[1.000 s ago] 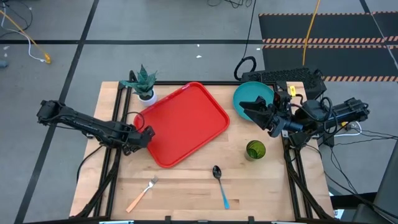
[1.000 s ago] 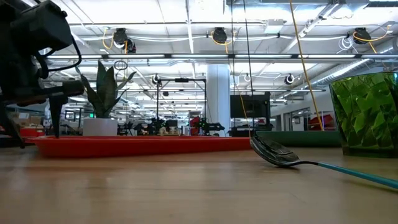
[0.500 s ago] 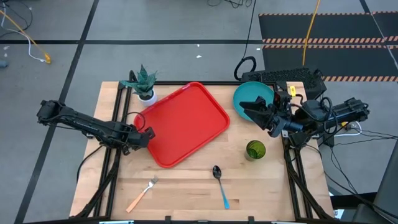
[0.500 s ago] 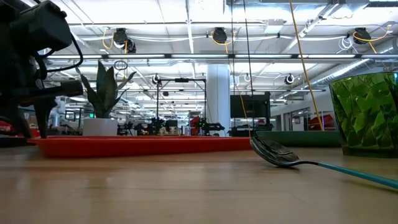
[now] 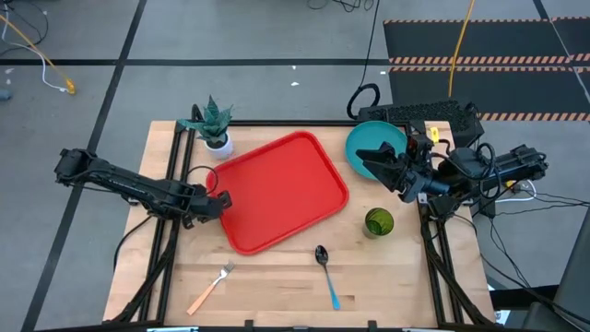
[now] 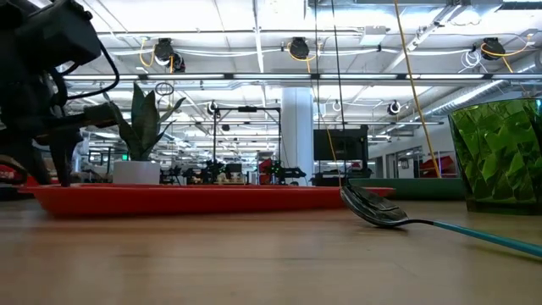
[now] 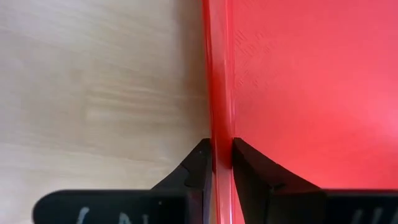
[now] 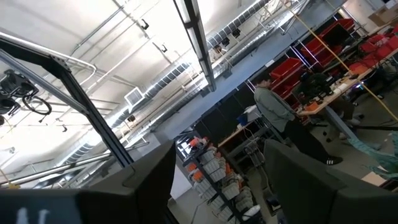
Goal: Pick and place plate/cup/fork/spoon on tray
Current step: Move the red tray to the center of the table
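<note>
The red tray lies slantwise on the middle of the table. My left gripper is shut on its left rim; the left wrist view shows that gripper astride the rim. The teal plate rests at the far right, partly hidden under my right gripper, which hangs open above it, touching nothing. The green cup stands near the tray's right corner. The blue-handled spoon and the orange-handled fork lie near the front edge. My left gripper pinches the tray's raised rim on its left short side, about midway along it. One finger is inside the tray and the other outside. The fingers slant down from the table's left. The tray's bottom stays on the table.
A white pot with a green plant stands at the far left, just beyond the tray's left corner. A keyboard lies behind the plate. Bare wood lies between the fork and the tray.
My left gripper has shut on the tray's left rim and rolled a little. The tray has swung on the table about its held end: its far and right corners have slid toward the table's right and near edges, away from the plant.
</note>
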Robot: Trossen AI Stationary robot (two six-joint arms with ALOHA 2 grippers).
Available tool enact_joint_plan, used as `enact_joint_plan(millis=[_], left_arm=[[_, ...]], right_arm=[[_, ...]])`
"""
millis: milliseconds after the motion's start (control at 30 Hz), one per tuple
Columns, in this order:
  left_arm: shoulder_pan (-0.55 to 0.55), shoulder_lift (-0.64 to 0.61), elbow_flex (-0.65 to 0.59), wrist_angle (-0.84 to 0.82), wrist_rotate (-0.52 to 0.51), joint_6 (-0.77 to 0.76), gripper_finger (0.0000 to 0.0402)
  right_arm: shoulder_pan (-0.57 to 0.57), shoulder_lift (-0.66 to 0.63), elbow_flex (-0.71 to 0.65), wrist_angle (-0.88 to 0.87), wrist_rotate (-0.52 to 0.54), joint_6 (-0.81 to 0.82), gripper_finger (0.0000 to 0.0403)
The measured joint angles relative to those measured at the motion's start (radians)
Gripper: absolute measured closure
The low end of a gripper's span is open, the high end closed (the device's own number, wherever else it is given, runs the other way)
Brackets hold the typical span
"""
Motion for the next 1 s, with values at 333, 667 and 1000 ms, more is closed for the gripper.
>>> enact_joint_plan(millis=[333, 667, 1000], left_arm=[[0.0, 0.0, 0.014, 0.064, 0.006, 0.169, 0.0347], [0.002, 0.0, 0.043, 0.051, 0.012, 0.265, 0.0346], [0.117, 0.0, 0.044, 0.063, 0.015, 0.379, 0.0346]], right_arm=[[0.0, 0.0, 0.0, 0.0, 0.001, 0.0, 0.0164], [0.0, 0.0, 0.0, 0.0, 0.003, 0.045, 0.0164], [0.018, 0.021, 0.0, 0.0, 0.001, 0.105, 0.0164]])
